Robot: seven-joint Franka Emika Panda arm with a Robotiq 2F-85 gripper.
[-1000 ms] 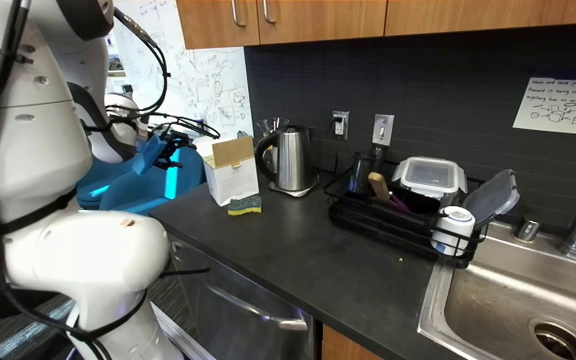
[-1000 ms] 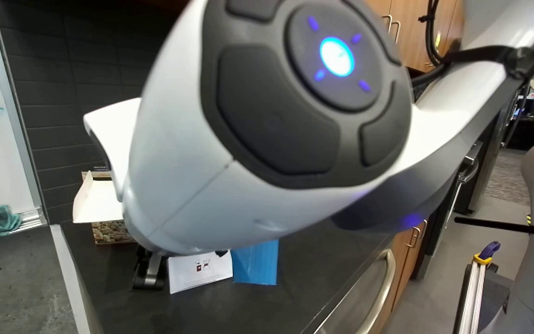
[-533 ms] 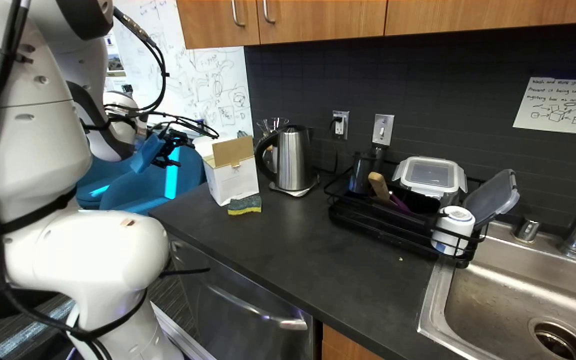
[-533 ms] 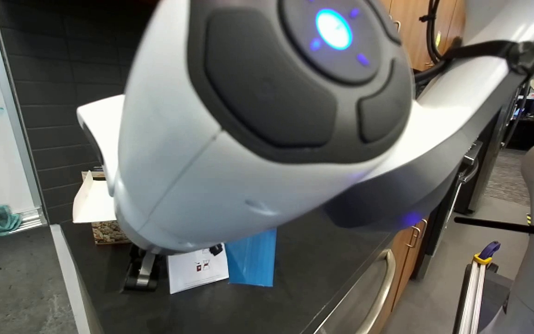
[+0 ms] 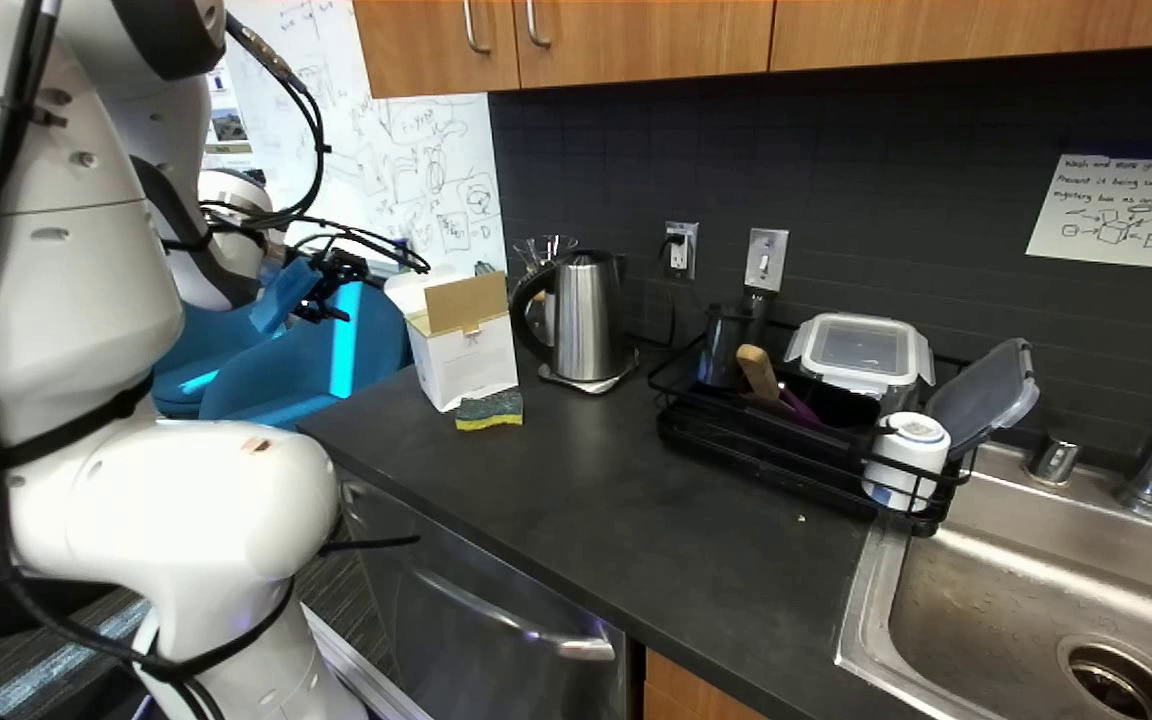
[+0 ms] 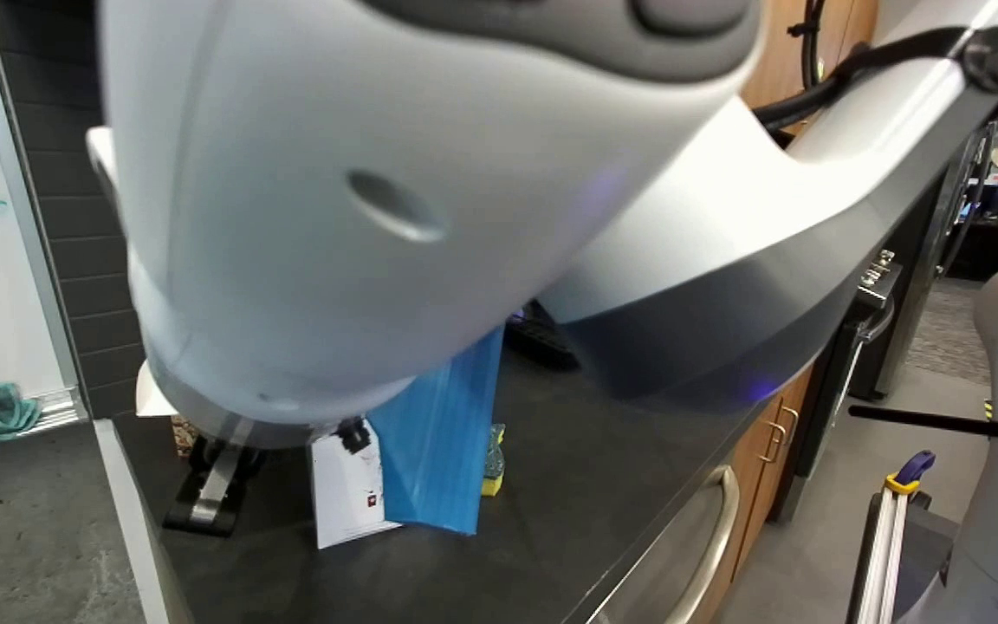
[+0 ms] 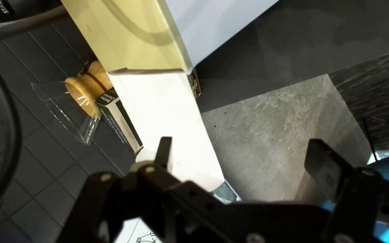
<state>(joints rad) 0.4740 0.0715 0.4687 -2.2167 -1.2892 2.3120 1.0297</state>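
The black two-fingered tool [image 7: 238, 148] is released, its fingers [image 7: 324, 168] spread wide apart in the wrist view. It hangs in the air, nearest to a tall white cardboard box [image 5: 466, 360] with a tan inside, which stands upright near the end of the dark grey tabletop [image 5: 626, 520], its top unfolded. In the wrist view one finger overlaps the box's long white flap [image 7: 160, 114]; whether the two touch is hard to judge from that angle, though an exterior view shows the tool apart from the box.

A flat, bright blue panel [image 6: 438, 442] sits beside the tool in both exterior views and seems fixed to the wrist of the white robot arm [image 5: 156, 480]. A green-and-yellow sponge [image 5: 489, 410] lies at the foot of the box. Next to the box stands a brushed steel kettle [image 5: 586, 320] with a black handle. The wrist view also shows a clear glass carafe with a wooden collar [image 7: 89, 92] and, just beside it, a small green-and-cream carton [image 7: 123, 121].

Farther along, a black wire dish rack [image 5: 766, 462] holds an upturned white cup [image 5: 916, 430], a translucent-lidded food container [image 5: 861, 352] and a tilted grey lid [image 5: 981, 395]. A stainless steel sink [image 5: 866, 625] adjoins the rack.
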